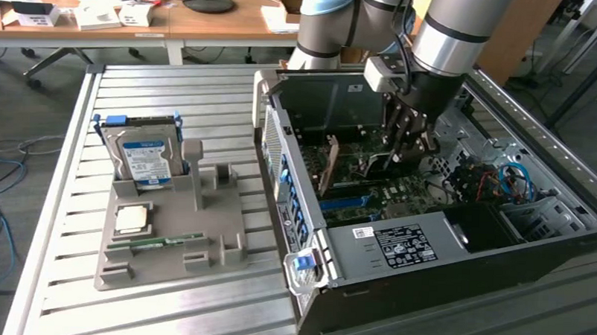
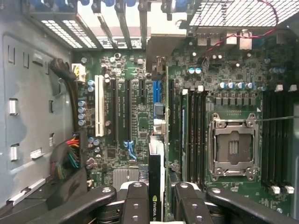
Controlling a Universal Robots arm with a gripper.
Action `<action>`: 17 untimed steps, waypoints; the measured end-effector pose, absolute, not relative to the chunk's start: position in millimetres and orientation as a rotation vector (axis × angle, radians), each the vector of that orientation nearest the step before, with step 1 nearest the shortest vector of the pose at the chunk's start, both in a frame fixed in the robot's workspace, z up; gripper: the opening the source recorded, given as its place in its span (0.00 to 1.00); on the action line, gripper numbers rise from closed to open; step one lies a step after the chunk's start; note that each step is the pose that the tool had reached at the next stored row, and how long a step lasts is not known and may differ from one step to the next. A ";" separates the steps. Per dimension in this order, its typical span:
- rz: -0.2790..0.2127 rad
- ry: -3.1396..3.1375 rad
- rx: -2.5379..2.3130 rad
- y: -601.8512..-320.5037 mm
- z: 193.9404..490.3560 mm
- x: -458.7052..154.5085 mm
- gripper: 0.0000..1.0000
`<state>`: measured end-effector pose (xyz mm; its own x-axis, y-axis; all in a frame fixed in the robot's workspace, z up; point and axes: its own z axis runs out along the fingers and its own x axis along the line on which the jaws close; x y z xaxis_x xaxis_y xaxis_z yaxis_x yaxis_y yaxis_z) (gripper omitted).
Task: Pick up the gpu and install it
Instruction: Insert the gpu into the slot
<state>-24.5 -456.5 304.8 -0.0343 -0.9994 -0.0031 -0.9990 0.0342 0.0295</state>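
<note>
The slatted tabletop [image 1: 175, 297] carries an open computer case [image 1: 454, 285], which sits at three o'clock from the grey parts holder [image 1: 221, 243] in the exterior view. The arm [image 1: 452, 39] reaches down into the case over the motherboard [image 2: 121, 116]. The gpu [image 2: 156, 158] hangs edge-on over the board's slots, and the tool [image 2: 158, 191] is clamped on its upper edge. The card looks stiff, fairly light and fragile, so it is best held along that edge, clear of fan and contacts

The grey plastic tray [image 1: 222, 232] and black metal computer case [image 1: 394, 297] sit side by side on the slatted metal table [image 1: 162, 88]. The flat black gpu card [image 2: 155, 182] stands in the case.
</note>
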 end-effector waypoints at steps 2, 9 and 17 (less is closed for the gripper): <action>-0.037 -2.246 2.171 -456.4 303.7 -24.5 0.26; -0.036 -2.246 2.171 -456.4 300.8 -25.2 0.26; -0.034 -2.247 2.172 -456.2 296.5 -34.2 0.26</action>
